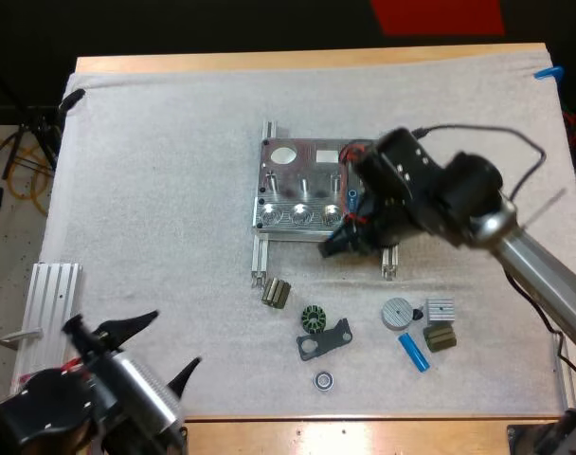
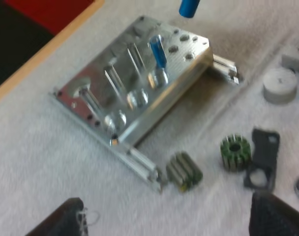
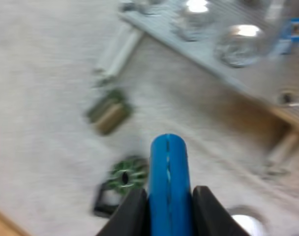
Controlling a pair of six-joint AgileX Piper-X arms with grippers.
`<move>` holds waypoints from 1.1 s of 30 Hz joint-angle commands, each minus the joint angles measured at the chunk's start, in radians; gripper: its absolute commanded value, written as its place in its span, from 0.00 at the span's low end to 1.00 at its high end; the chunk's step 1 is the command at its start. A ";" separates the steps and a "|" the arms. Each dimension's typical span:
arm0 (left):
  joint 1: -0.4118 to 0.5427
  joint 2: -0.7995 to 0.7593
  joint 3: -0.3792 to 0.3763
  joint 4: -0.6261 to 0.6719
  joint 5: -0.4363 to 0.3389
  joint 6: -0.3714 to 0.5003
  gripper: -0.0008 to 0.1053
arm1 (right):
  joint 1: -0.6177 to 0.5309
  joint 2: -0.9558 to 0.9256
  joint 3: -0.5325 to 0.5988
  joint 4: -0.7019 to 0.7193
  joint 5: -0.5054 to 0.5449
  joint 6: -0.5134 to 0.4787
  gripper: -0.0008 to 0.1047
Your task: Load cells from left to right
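High view: right pincer (image 1: 339,241) hung at the near right corner of the metal fixture (image 1: 293,185). The arm's bulk covered the fixture's right side, and the fingers were hard to make out from there. In the right wrist view the pincer was clamped tight on the held blue cell (image 3: 169,172), one black finger (image 3: 132,211) pressing each side. The cell stuck out past the fingertips, with its rear end hidden between them. From the left wrist view that cell hovered over the fixture's far corner, cut off by the frame edge.

A loaded blue cell (image 2: 158,49) stood in the fixture just beside the right pincer; which socket, couldn't tell.

Left pincer (image 1: 161,349) was spread wide with nothing in it, well apart from the fixture and from the right pincer. Just its fingertips (image 2: 66,219) poked into the left wrist view.

Loose parts lay on the white mat (image 1: 155,190) on the near side of the right pincer:
- Ribbed block (image 1: 276,293), green stator (image 1: 313,318) touching the black bracket (image 1: 328,341), and small ring (image 1: 324,381).
- Farther to its right: grey disc (image 1: 396,313), finned block (image 1: 440,308), olive block (image 1: 441,337) and spare blue cell (image 1: 413,351).

A small dark bit sat between the disc and the finned block, too small to identify.
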 commanded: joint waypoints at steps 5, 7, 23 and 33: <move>0.002 0.013 0.060 -0.172 -0.023 -0.073 0.64 | -0.061 0.084 -0.087 0.073 0.097 -0.083 0.01; 0.002 0.027 0.068 -0.172 -0.023 -0.073 0.64 | -0.066 0.109 -0.099 0.078 0.122 -0.102 0.01; 0.430 0.178 0.075 -0.265 0.358 0.025 0.51 | -0.108 0.227 -0.107 0.051 0.213 -0.196 0.01; 0.549 0.178 0.075 -0.228 0.482 0.078 0.51 | -0.114 0.328 -0.108 -0.009 0.238 -0.225 0.01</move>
